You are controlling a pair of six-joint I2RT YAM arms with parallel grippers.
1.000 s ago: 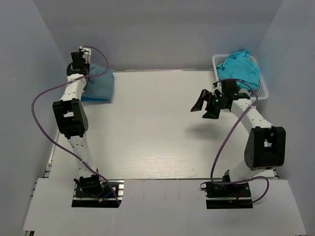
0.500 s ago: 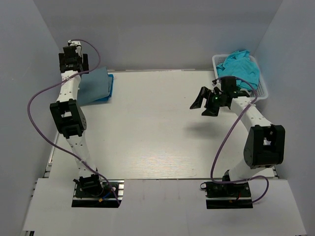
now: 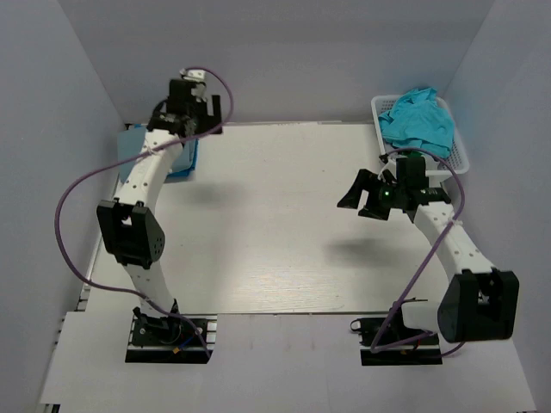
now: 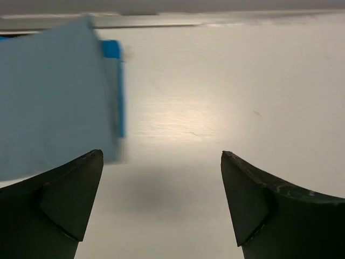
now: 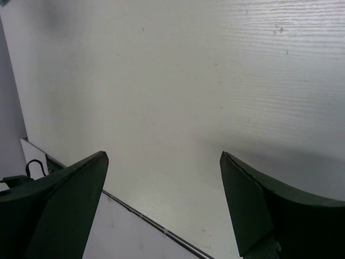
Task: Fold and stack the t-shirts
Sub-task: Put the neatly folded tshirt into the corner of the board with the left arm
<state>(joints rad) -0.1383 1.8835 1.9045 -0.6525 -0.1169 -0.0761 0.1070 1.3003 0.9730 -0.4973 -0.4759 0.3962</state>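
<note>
Right claw (image 5: pixel 163 154) gapes wide, empty, over bare table (image 5: pixel 215 81); turquoise shirts (image 3: pixel 417 120) sit heaped in the basket (image 3: pixel 461 159) just beyond it. Farther off, left claw (image 4: pixel 161 154) is spread apart, empty too, with folded shirts (image 4: pixel 54 108) just beside it. A low sweep there could snag the stack and undo it.

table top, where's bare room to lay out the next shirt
The whole middle of the table is bare, from the folded t-shirts at the far left corner to the basket at the far right. Crowded at those corners: left gripper near the shirts, right gripper beside the basket.
</note>
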